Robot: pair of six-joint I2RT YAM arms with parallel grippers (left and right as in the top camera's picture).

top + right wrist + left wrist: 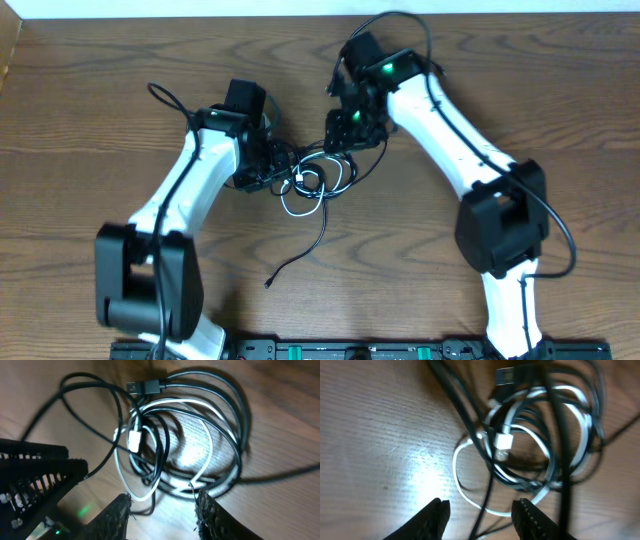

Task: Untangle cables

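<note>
The cables point(318, 182) lie bunched on the desk point(90, 110) at the centre of the overhead frame. The left tool point(481, 512) and the right tool point(162, 510) both stand partly open, their jaws above the loops.

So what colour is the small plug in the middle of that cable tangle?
White plug, among mostly black cables; clearest in the right wrist view.
</note>
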